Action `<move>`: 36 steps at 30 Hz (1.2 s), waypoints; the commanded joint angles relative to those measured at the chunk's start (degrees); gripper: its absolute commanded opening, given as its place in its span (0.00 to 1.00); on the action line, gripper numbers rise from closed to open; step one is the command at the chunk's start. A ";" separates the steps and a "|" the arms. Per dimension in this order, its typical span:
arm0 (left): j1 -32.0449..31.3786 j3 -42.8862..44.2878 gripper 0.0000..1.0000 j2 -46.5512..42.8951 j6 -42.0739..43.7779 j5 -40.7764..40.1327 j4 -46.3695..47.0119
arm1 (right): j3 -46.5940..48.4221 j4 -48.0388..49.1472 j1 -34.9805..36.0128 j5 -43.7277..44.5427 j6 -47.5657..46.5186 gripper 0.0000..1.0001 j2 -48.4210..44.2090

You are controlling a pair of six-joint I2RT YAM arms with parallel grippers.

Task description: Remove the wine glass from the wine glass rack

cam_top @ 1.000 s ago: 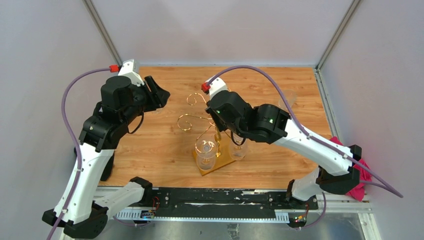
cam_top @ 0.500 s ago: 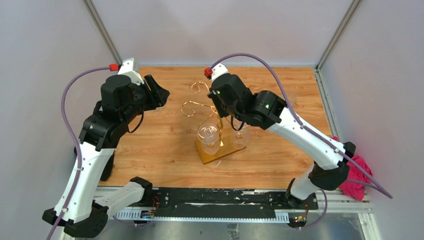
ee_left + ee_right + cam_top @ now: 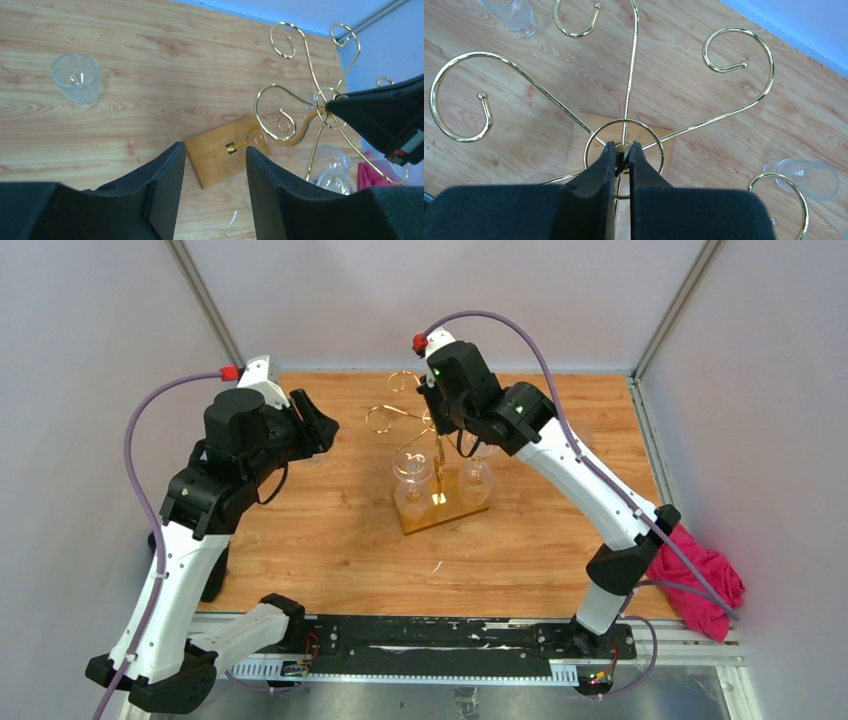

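The gold wine glass rack (image 3: pixel 436 455) stands mid-table on its wooden base (image 3: pixel 446 515). Two clear wine glasses hang bowl-down from its arms, one to the left of the pole (image 3: pixel 412 473) and one to the right (image 3: pixel 476 480). My right gripper (image 3: pixel 437 426) is shut on the top of the central pole (image 3: pixel 624 148), among the scroll arms (image 3: pixel 459 95). My left gripper (image 3: pixel 318 426) hovers open to the left of the rack, holding nothing. In the left wrist view its fingers (image 3: pixel 168 182) frame the base (image 3: pixel 220 159), with a wine glass (image 3: pixel 334 175) at the right.
A clear tumbler (image 3: pixel 76 79) stands on the wood left of the rack. Another clear tumbler (image 3: pixel 808 177) stands to the rack's right. A pink cloth (image 3: pixel 705 578) lies off the table's right edge. Grey walls close in three sides.
My right gripper, shut on the pole's top, has moved toward the back of the table, and the rack with both glasses has gone with it. The left arm has stayed put.
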 commanded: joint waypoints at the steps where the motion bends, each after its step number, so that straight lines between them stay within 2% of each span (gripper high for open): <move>1: -0.24 0.35 0.53 0.65 0.36 -0.33 1.00 | 7.23 5.24 -3.76 -2.72 -1.98 0.00 1.53; 11: -0.24 -0.46 0.53 1.62 0.36 0.20 1.78 | 15.66 4.13 -9.02 -7.06 -1.79 0.00 9.33; 17: -0.24 -1.17 0.53 1.87 0.43 0.24 2.49 | 16.18 3.92 -9.65 -8.58 -1.41 0.00 10.57; 18: -0.24 -1.19 0.53 2.01 0.45 0.28 2.49 | 15.83 3.90 -9.65 -8.70 -1.30 0.04 10.25; 22: -0.24 -1.43 0.53 2.16 0.49 0.37 2.62 | 14.42 4.39 -9.65 -8.75 -1.25 0.32 8.12; 25: -0.24 -1.97 0.53 2.17 0.21 0.71 3.07 | 13.20 5.07 -9.64 -8.88 -1.13 0.44 5.67; 29: -0.24 -2.34 0.54 2.48 -0.11 1.20 3.20 | 9.02 7.75 -9.61 -7.21 -0.92 0.49 -0.44; 33: -0.24 -2.76 0.54 2.39 -0.41 1.57 3.42 | -1.65 10.61 -10.08 -3.08 0.14 0.48 -11.80; 36: -0.24 -2.93 0.57 2.36 -0.54 2.47 4.07 | -8.70 11.76 -12.21 -5.07 2.58 0.48 -20.35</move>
